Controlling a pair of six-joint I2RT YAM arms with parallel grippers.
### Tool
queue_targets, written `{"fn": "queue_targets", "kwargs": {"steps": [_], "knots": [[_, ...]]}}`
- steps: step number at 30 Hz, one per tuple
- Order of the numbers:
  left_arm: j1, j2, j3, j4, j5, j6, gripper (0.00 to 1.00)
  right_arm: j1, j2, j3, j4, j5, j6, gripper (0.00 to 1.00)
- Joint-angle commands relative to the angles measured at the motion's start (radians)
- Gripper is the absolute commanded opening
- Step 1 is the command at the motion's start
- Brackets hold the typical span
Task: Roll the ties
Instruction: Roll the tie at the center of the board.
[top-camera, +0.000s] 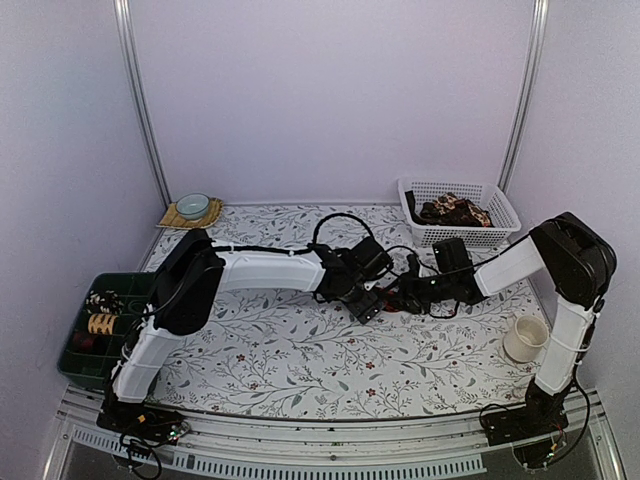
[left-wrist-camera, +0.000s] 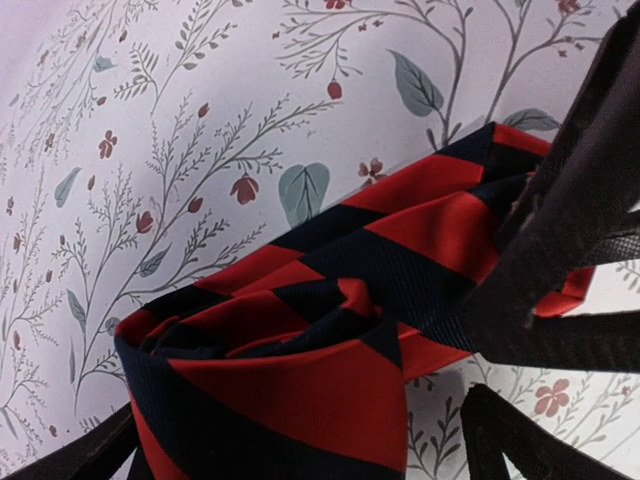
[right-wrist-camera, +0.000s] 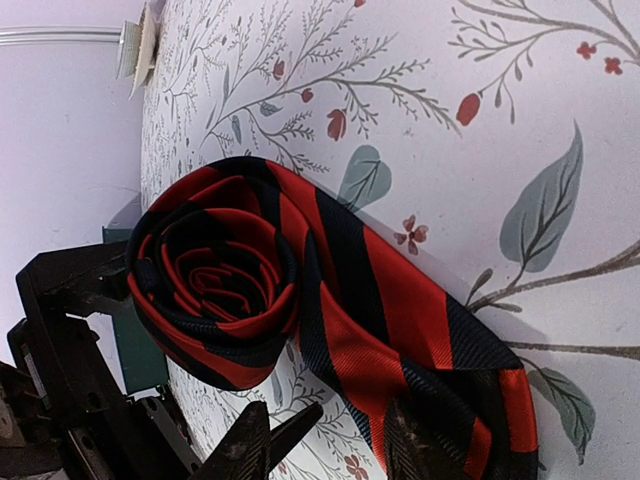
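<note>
A red tie with black diagonal stripes (right-wrist-camera: 330, 300) lies on the floral table, one end wound into a loose coil (right-wrist-camera: 215, 270) and its tail running out flat. My left gripper (left-wrist-camera: 290, 430) is open wide, its fingers (left-wrist-camera: 520, 440) on either side of the coil (left-wrist-camera: 270, 380). My right gripper (right-wrist-camera: 335, 445) is open over the tail's end; one finger (right-wrist-camera: 420, 450) overlaps the fabric, the other (right-wrist-camera: 250, 445) stands on bare table. From above, both grippers (top-camera: 368, 305) (top-camera: 398, 297) meet mid-table and hide the tie.
A white basket (top-camera: 500, 200) with more ties (top-camera: 455, 210) stands at the back right. A green bin (top-camera: 75, 350) at the left edge holds rolled ties (top-camera: 100, 322). A white cup (top-camera: 525, 340) sits near the right arm; a teal bowl (top-camera: 192, 205) is back left.
</note>
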Motion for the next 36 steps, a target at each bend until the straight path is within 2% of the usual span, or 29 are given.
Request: {"fn": "queue_targets", "kwargs": {"steps": [1, 7, 11, 16, 20, 23, 26, 28, 30, 32, 36], "knots": [[0.015, -0.038, 0.023, -0.026, -0.037, -0.01, 1.0, 0.003, 0.035, 0.02, -0.021, 0.006, -0.021, 0.39], [0.049, -0.111, -0.047, 0.008, -0.019, 0.015, 1.0, 0.004, -0.01, 0.063, -0.118, 0.042, -0.077, 0.44], [0.054, -0.199, -0.13, 0.088, 0.095, 0.107, 1.0, 0.003, 0.015, 0.092, -0.156, 0.05, -0.106, 0.44], [0.07, -0.236, -0.143, 0.066, 0.243, 0.229, 1.0, 0.003, 0.068, 0.111, -0.157, 0.028, -0.11, 0.45], [0.096, -0.289, -0.182, 0.021, 0.397, 0.424, 1.0, 0.004, 0.079, 0.14, -0.208, 0.027, -0.152, 0.45], [0.125, -0.36, -0.287, 0.046, 0.495, 0.645, 1.0, 0.003, 0.084, 0.16, -0.243, 0.024, -0.183, 0.47], [0.19, -0.404, -0.342, 0.072, 0.641, 0.788, 1.0, 0.004, 0.093, 0.169, -0.259, 0.018, -0.204, 0.47], [0.248, -0.442, -0.339, 0.072, 0.729, 0.85, 1.0, 0.003, 0.104, 0.173, -0.263, 0.009, -0.212, 0.47], [0.265, -0.426, -0.318, 0.078, 0.698, 0.907, 1.0, 0.003, 0.112, 0.173, -0.262, 0.002, -0.217, 0.47], [0.27, -0.349, -0.266, 0.048, 0.63, 0.969, 1.0, 0.003, 0.115, 0.172, -0.26, 0.0, -0.218, 0.47], [0.298, -0.233, -0.132, -0.065, 0.704, 1.052, 1.0, 0.003, 0.094, 0.166, -0.248, -0.004, -0.21, 0.47]]}}
